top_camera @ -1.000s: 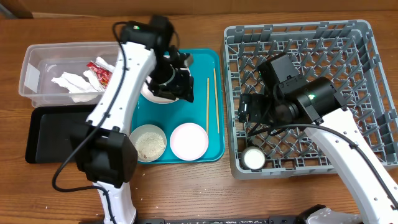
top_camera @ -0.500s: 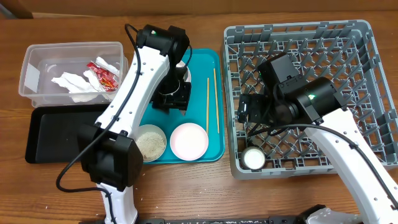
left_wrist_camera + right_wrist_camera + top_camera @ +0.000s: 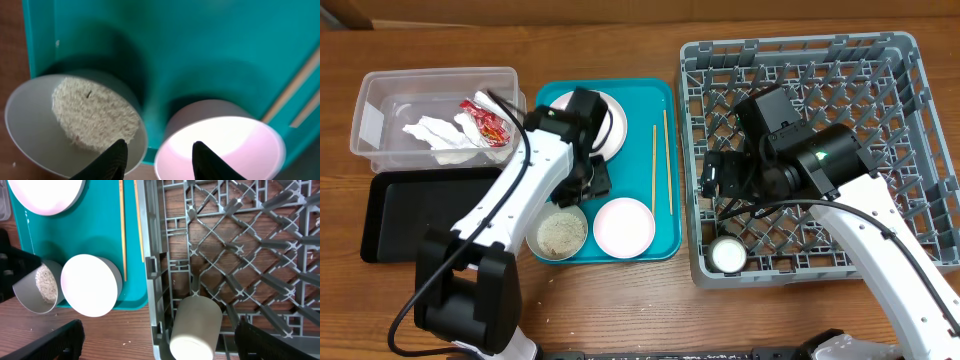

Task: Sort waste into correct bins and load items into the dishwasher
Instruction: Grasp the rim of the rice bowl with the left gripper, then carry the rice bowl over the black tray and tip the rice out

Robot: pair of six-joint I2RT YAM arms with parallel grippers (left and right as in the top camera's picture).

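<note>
Left tool low over the near end of the rectangular teal plastic tray, black fingers apart and clamped on nothing. In the left wrist view, one finger over the rim of the grey-white bowl of loose beige rice-like grains, the other over the rim of the empty round white bowl; touching or just above, cannot tell. Both bowls side by side, close together, on the tray's near end. Further back on the same tray, a round white dish, half hidden under the left arm. Two thin wooden chopsticks lying lengthwise along the tray's right side, nearly parallel, just beside each other.

Right tool hovering above the left part of the large square grey plastic dish rack, fingers spread wide, holding nothing. Small white cup inside the rack at its near left corner, below the tool and apart from it.

Left of the teal tray, a clear plastic rectangular tub holding crumpled white paper napkin pieces and a small red-and-white snack wrapper. Shallow black rectangular tray just in front of the tub, partly under the left arm. All on the brown wooden table.
</note>
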